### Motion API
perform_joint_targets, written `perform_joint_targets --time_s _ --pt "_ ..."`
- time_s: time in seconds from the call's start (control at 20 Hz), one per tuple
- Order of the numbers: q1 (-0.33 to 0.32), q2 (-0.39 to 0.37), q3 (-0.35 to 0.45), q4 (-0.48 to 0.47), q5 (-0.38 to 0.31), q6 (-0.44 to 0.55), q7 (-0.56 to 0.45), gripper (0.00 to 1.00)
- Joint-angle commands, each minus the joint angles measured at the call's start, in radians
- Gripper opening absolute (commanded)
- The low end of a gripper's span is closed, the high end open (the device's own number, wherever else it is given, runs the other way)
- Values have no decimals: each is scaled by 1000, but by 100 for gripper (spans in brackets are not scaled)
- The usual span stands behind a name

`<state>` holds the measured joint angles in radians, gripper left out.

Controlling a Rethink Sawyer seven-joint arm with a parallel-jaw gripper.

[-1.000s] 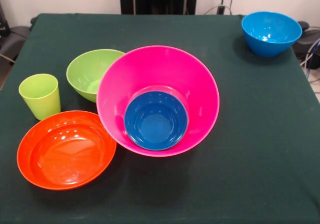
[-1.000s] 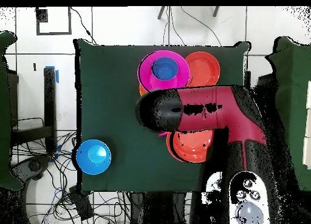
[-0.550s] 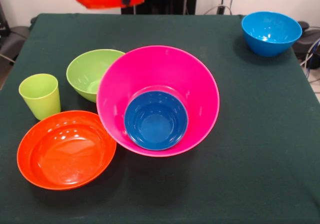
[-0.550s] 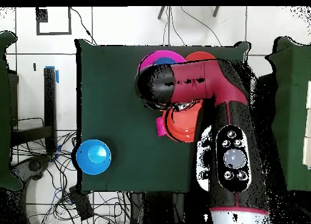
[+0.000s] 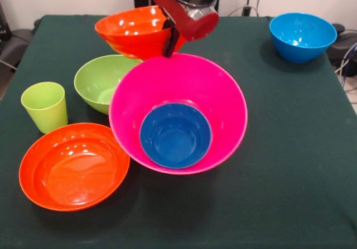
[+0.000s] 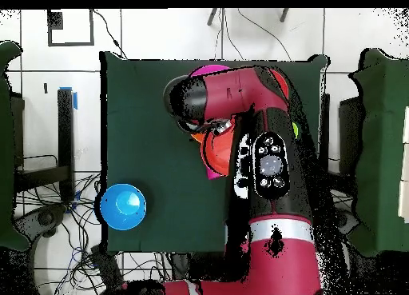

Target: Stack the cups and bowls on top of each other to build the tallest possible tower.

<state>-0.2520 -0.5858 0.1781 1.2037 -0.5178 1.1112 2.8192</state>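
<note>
The arm descends from the top of the front view, and its claw (image 5: 169, 37) is clamped on the rim of a red-orange bowl (image 5: 134, 32), one dark finger showing on the outside of the wall at the bowl's right edge. This held bowl hangs clear of the bench (image 5: 290, 149), nearly level with its opening facing up, above and behind the green bowl (image 5: 100, 81) and just beside the far rim of the big pink bowl (image 5: 223, 98); whether it touches the pink rim cannot be determined. The big pink bowl sits near the middle of the bench, tipped toward the camera, with the small dark blue bowl (image 5: 175, 135) nested inside it against the near wall. The green bowl stands upright immediately left of the pink bowl, partly hidden behind its rim. A lime green cup (image 5: 44, 107) stands upright at the left, near the green bowl but apart from it. A second shallow red-orange bowl (image 5: 73, 166) rests upright at the front left, just beside the pink bowl. A light blue bowl (image 5: 302, 36) stands alone at the far right corner, well apart from the rest. In the overhead view the arm covers most of the grouped bowls; only the light blue bowl (image 6: 123, 205) is fully exposed there.
</note>
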Motion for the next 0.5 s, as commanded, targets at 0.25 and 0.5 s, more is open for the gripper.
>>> perform_joint_targets --time_s 0.25,0.5 --pt "46 117 1 -187 -18 25 -10 0" --pt "57 132 -6 -217 4 47 -6 0"
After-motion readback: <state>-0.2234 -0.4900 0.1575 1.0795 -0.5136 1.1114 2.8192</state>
